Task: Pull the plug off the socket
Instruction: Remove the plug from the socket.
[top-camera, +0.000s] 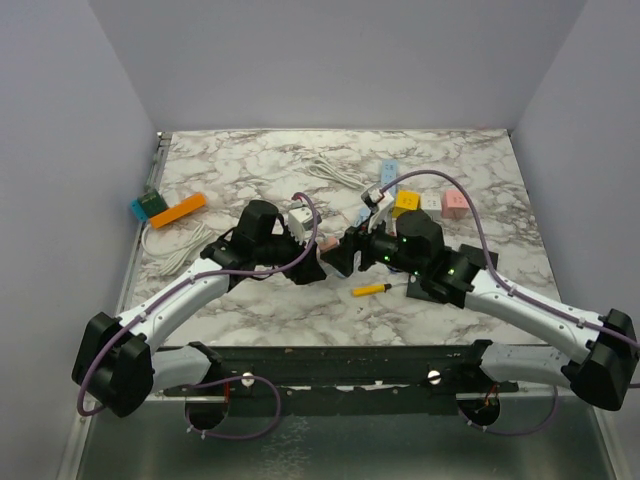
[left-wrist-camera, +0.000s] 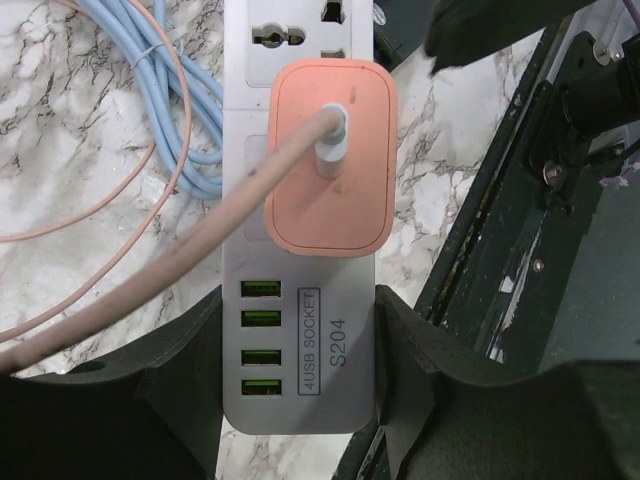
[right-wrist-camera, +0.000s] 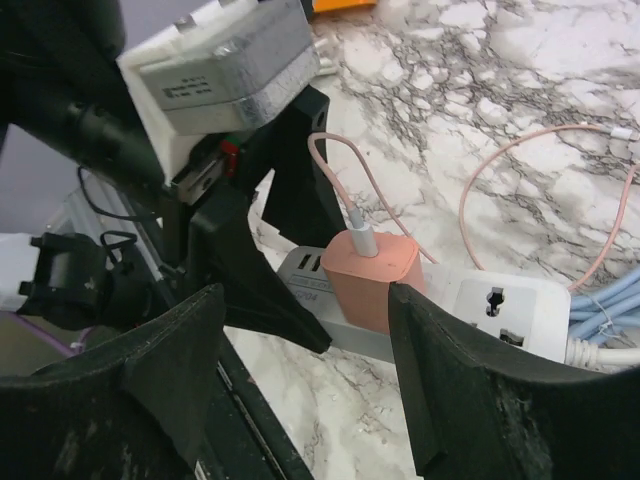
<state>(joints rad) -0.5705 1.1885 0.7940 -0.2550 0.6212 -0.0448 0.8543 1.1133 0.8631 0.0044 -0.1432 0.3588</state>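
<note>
A: Entry: pink plug (left-wrist-camera: 330, 160), seated in the power strip (left-wrist-camera: 300, 420) at mid-worktop (top-camera: 250, 170). Its cable is seen leaving straight off the strip's face.

B: The strip's USB end is clamped by the left end effector (left-wrist-camera: 300, 300). The plug is approached by the right end effector (right-wrist-camera: 307, 300), held apart and nearer.

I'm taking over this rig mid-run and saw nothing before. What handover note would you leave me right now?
Left gripper: shut on the USB end of the power strip, bracing it.
Right gripper: open, fingers still short of the pink plug, not clamped yet.
Plug: fully seated in the strip, pink cable attached.
Done: strip braced, right gripper brought near the plug.
To do: close on the plug and pull it straight out of the socket.
</note>
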